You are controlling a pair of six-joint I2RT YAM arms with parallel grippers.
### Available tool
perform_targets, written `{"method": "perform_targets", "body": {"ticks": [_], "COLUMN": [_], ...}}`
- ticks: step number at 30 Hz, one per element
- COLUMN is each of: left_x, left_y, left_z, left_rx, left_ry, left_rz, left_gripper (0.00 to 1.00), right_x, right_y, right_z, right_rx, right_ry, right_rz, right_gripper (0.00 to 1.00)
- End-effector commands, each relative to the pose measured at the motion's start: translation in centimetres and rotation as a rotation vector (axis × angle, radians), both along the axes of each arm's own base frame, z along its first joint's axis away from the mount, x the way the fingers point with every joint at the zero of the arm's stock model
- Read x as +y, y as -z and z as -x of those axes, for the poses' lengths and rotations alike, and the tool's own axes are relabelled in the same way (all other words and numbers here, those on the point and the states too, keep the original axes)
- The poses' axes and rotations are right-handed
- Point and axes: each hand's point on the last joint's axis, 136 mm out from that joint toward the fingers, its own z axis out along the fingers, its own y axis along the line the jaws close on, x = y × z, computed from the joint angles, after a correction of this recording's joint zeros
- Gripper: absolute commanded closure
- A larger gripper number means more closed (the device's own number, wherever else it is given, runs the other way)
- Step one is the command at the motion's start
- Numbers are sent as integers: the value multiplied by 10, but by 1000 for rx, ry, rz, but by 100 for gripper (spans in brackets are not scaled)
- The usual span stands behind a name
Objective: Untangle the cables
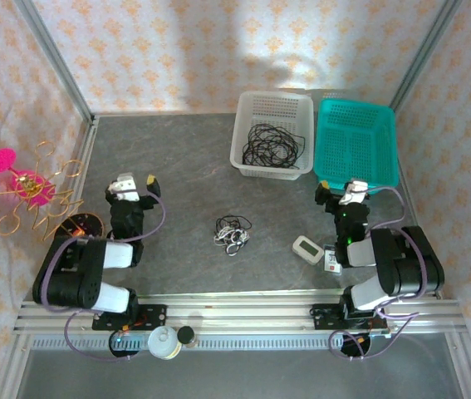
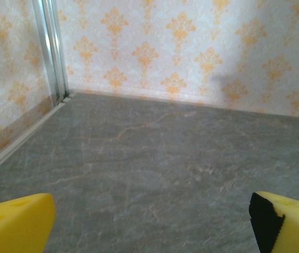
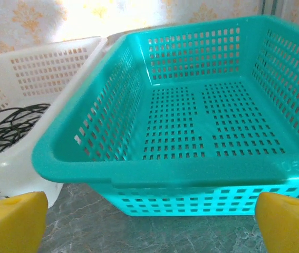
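Observation:
A small tangle of black and white cables lies on the grey table between the two arms. More black cables are piled in the white basket at the back; their coils show over that basket's rim in the right wrist view. My left gripper moves at the left, open, its yellow fingertips wide apart over bare table. My right gripper is open too, its yellow fingertips just short of the teal basket's near rim. Nothing is between either pair of jaws.
The teal basket stands empty beside the white one at the back right. A small white device and a card lie near the right arm. A gold wire stand with pink discs is at the far left. Enclosure walls and metal posts ring the table.

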Motion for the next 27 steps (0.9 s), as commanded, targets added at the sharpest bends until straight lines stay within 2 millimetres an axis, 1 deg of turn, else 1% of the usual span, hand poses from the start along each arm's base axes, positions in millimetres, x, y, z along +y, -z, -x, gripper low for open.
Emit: {"method": "perform_targets", "body": {"ticks": [1, 2, 3, 4, 6, 7, 9, 11, 13, 16, 18, 19, 22, 24, 27], "left_x": [-10, -14, -19, -24, -30, -36, -45, -56, -75, -105, -125, -135, -161, -174, -181], "left_y": [-9, -12, -15, -17, -20, -23, -27, -29, -27, -21, -17, -14, -6, 4, 23], "left_z": [-1, 1, 3, 3, 5, 6, 9, 15, 23, 36, 45, 50, 64, 74, 87], "left_rx": [40, 33, 36, 54, 109, 127, 133, 127, 133, 187, 240, 264, 333, 391, 467], "left_ry": [16, 24, 32, 40, -2, 10, 35, 81, 161, 273, 334, 368, 455, 507, 540], "left_rz": [1, 3, 6, 2, 0, 23, 97, 206, 295, 333, 339, 335, 328, 337, 366], "left_gripper": [2, 2, 2, 2, 5, 6, 9, 12, 13, 14, 15, 15, 17, 18, 20], "right_x": [-13, -17, -24, -25, -33, -36, -31, -8, 14, 45, 74, 85, 133, 166, 202], "right_y": [-25, -27, -28, -31, -33, -37, -41, -46, -44, -40, -42, -42, -41, -40, -43], "right_z": [-2, -3, -4, -5, -1, 3, 5, 0, 1, 7, 15, 18, 36, 52, 73], "right_rx": [-21, 6, 33, 66, 114, 125, 147, 183, 251, 346, 399, 421, 484, 516, 521], "right_ry": [102, 134, 192, 210, 295, 330, 316, 189, 92, -23, -130, -168, -366, -510, -692], "right_rz": [-3, -30, -99, -117, -201, -256, -318, -348, -361, -317, -277, -266, -233, -219, -194], "right_gripper": [0, 0, 0, 0, 1, 1, 2, 5, 6, 8, 9, 9, 12, 16, 19]}}
